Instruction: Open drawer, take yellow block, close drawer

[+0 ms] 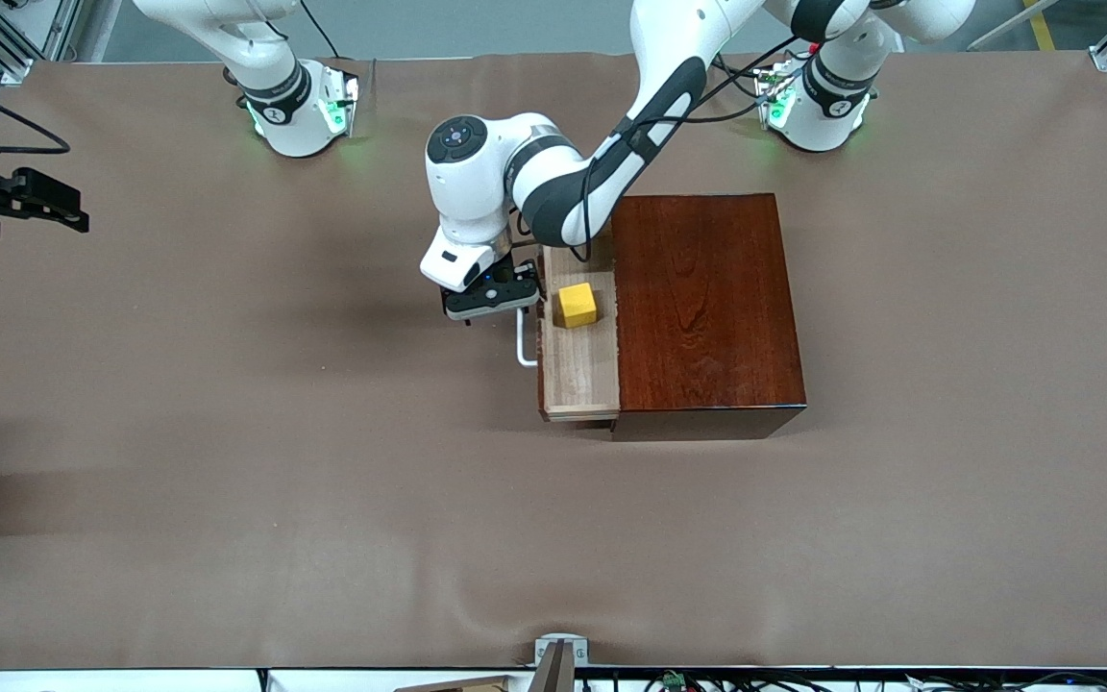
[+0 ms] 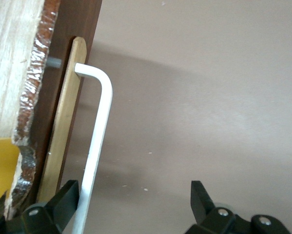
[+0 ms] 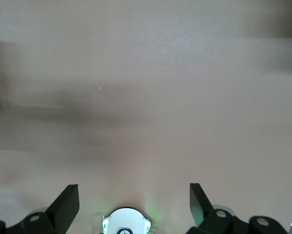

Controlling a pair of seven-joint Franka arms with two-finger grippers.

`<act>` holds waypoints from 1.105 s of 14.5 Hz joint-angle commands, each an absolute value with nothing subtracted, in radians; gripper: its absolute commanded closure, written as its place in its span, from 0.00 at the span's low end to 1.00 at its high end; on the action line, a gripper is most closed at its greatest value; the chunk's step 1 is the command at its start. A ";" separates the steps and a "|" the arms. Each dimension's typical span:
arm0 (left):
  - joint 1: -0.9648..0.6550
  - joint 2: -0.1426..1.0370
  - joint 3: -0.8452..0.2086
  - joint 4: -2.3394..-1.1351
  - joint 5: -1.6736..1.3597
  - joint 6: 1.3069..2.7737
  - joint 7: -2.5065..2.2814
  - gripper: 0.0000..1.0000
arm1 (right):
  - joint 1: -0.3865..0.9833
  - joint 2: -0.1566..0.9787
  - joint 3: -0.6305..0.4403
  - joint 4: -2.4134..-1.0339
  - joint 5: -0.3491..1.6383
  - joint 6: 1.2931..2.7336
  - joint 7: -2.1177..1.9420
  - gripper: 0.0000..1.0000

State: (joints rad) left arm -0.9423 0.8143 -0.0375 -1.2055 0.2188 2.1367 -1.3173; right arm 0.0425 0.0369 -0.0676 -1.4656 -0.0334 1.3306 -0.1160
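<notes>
Front view: drawer point(image 1: 578, 370) stood partly pulled out of the dark reddish-brown box point(image 1: 702, 308), toward the right arm's end of the table. Yellow block point(image 1: 577, 305) sat in the exposed light-wood tray, a small plain cube. Left gripper point(image 1: 494, 300) hung over the white handle point(image 1: 523, 348), at the end of it farther from the camera; block lay just beside it, across the drawer front, toward the box. Handle's long axis ran along the drawer front. Left arm was clearly the nearer one; right gripper point(image 1: 30, 200) waited near the table edge at the right arm's end.

Left wrist view: fingers point(image 2: 65, 202) spread wide, holding nothing; handle bar point(image 2: 94, 151) passed just inside one finger (contact uncertain). A sliver of yellow showed at the frame edge.

Right wrist view: right gripper point(image 3: 134, 204) open and empty over the bare brown table cover point(image 3: 150, 87)
</notes>
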 commanded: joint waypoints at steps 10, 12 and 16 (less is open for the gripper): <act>-0.976 0.839 -0.044 -1.164 0.178 2.290 -1.364 0.00 | 0.034 0.061 -0.064 -1.450 -0.031 1.333 -0.121 0.00; -0.974 0.822 -0.046 -1.164 0.176 2.263 -1.364 0.00 | 0.038 0.063 -0.063 -1.448 -0.029 1.333 -0.120 0.00; -0.959 0.737 -0.038 -1.164 0.178 2.151 -1.352 0.00 | 0.037 0.063 -0.064 -1.448 -0.026 1.335 -0.118 0.00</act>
State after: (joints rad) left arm -0.9651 0.7986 -0.0451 -1.1735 0.1878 2.2398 -1.3543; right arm 0.0425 0.0571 -0.0677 -1.4639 -0.0334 1.3361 -0.1159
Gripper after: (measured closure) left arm 0.000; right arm 0.000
